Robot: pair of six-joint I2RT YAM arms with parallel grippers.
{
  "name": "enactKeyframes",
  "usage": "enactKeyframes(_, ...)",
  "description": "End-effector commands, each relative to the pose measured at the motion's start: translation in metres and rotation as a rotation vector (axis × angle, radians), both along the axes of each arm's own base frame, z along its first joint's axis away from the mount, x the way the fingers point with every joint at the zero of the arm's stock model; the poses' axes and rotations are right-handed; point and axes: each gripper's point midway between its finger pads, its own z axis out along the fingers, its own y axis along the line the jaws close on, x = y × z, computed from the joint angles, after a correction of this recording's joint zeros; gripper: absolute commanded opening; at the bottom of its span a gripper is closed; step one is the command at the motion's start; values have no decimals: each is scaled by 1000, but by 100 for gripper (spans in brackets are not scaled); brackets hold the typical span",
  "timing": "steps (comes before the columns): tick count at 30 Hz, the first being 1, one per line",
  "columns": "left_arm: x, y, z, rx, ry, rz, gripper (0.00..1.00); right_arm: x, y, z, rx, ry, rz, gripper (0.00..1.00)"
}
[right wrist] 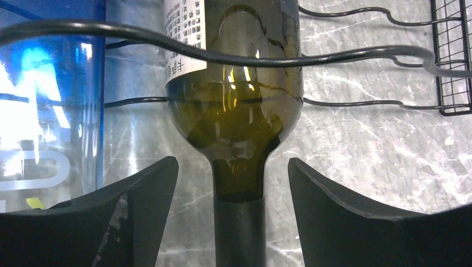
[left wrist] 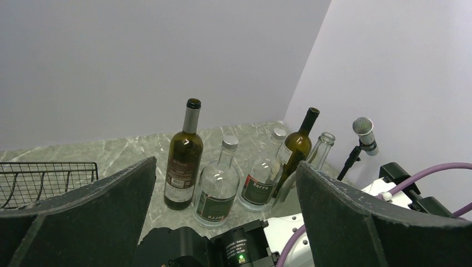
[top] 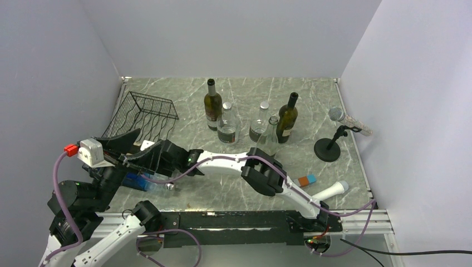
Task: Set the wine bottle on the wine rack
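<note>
1. Right gripper [right wrist: 232,183]: the jaws are apart, with one finger on either side of the wine bottle [right wrist: 234,105] neck. A gap shows on both sides. I judge that nothing is gripped.
2. Wine bottle: dark green glass, lying on its side in the wine rack [right wrist: 356,54]. Its neck projects out of the rack toward my gripper, and one wavy rack wire crosses over its shoulder. I judge the placement done.
3. Just beside it in the rack lies a blue bottle [right wrist: 50,111], parallel to it. I cannot tell whether the two touch.
4. Handling, as a judgement:
   - The bottle is rigid, smooth and slippery glass, and it would break if dropped or knocked against the wire.
   - Light passes through the body, so it looks empty and of moderate weight, with most of that weight toward the base.
   - The body looks too broad for these jaws, so the neck is the place to take hold.
   - A grip low on the neck, close to the shoulder, should limit swing.
5. Left gripper [left wrist: 225,167]: the jaws are wide apart and empty. It is raised at the near side of the rack, facing the standing bottles [left wrist: 183,161], which are well apart from the rack.
6. Any retreat should run straight back along the neck line. A sideways touch could roll the bottle.
</note>
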Motion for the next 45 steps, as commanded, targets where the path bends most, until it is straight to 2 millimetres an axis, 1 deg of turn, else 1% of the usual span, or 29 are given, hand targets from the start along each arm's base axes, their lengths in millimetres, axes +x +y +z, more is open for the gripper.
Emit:
enactKeyframes(1,-1,1,8,-35,-20,-1,99,-14,12,63,145,-30,5,78)
enactKeyframes(5,-2,1,10,-38,-26,-4,99,-16,-5,67,132,-25,-21,81)
enactKeyframes(13,-5,3,18,-47,-37,-6,99,-21,-28,104,185,-9,-68,86)
enactKeyframes(15,-6,4,22,-56,-44,-9,99,-24,-41,108,163,1,-86,87)
enactKeyframes(16,-8,3,25,-52,-49,-19,99,-25,-47,113,166,6,-92,87)
enactKeyframes(19,-12,1,34,-56,-69,-43,99,-31,-66,140,208,-7,-90,88)
enactKeyframes(21,-16,2,43,-54,-83,-51,99,-30,-81,159,229,-33,-109,88)
enactKeyframes(22,-20,4,50,-53,-94,-55,99,-25,-90,171,236,-42,-132,88)
enactKeyframes(23,-22,6,56,-53,-103,-54,99,-19,-98,178,230,-42,-162,88)
enactKeyframes(24,-26,9,63,-55,-115,-54,99,-13,-108,178,204,-31,-197,88)
enactKeyframes(25,-29,12,71,-58,-130,-55,99,-4,-117,184,195,-29,-236,87)
enactKeyframes(28,-36,14,85,-55,-159,-68,99,17,-145,215,222,-2,-332,86)
enactKeyframes(32,-34,8,88,-46,-165,-84,99,41,-178,264,355,37,-408,86)
enactKeyframes(35,-28,2,80,-38,-158,-83,99,67,-196,287,423,42,-467,86)
enactKeyframes(36,-26,-1,77,-31,-157,-87,99,81,-204,291,435,35,-501,86)
enactKeyframes(38,-22,-6,71,-19,-148,-94,99,106,-208,289,439,42,-552,86)
enactKeyframes(40,-17,-11,65,-7,-132,-98,99,127,-209,285,434,69,-588,86)
enactKeyframes(41,-14,-13,62,-1,-119,-98,99,135,-206,288,446,82,-588,86)
enactKeyframes(45,-4,-22,51,24,-63,-101,99,158,-195,278,445,128,-597,85)
